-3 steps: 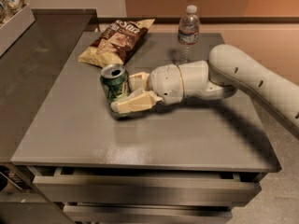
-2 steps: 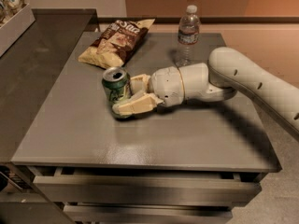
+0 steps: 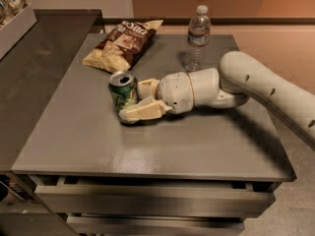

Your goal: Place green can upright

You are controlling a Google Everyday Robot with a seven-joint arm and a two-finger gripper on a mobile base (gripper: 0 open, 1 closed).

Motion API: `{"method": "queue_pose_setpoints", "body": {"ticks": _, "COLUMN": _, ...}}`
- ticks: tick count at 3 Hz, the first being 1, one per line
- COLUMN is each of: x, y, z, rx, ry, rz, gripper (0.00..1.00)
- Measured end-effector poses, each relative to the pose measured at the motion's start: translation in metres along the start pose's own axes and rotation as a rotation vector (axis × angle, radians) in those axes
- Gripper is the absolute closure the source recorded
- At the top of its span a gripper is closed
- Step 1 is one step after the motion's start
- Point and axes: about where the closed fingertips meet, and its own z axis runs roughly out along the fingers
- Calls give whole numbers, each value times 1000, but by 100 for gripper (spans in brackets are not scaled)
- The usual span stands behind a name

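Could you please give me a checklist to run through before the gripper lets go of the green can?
1. Grip: the gripper is closed around the green can: no, it is already opening.
2. Can's pull-tab end faces up, roughly upright: ok.
3. Can's base flat on the table: cannot tell, the gripper hides it.
4. The chip bag lies apart from the can: ok.
5. The water bottle is clear of the arm's wrist: cannot tell, it stands close behind.
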Motion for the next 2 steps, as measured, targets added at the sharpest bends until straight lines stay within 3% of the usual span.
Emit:
{"method": "queue_pose_setpoints", "body": {"ticks": 1, "x": -1, "y": 1, "z": 2, "rx": -4, "ry": 0, "rz": -1, "gripper": 0}}
{"method": "queue_pose_setpoints", "body": {"ticks": 2, "x": -1, "y": 1, "z": 2, "rx": -4, "ry": 0, "rz": -1, "gripper": 0}}
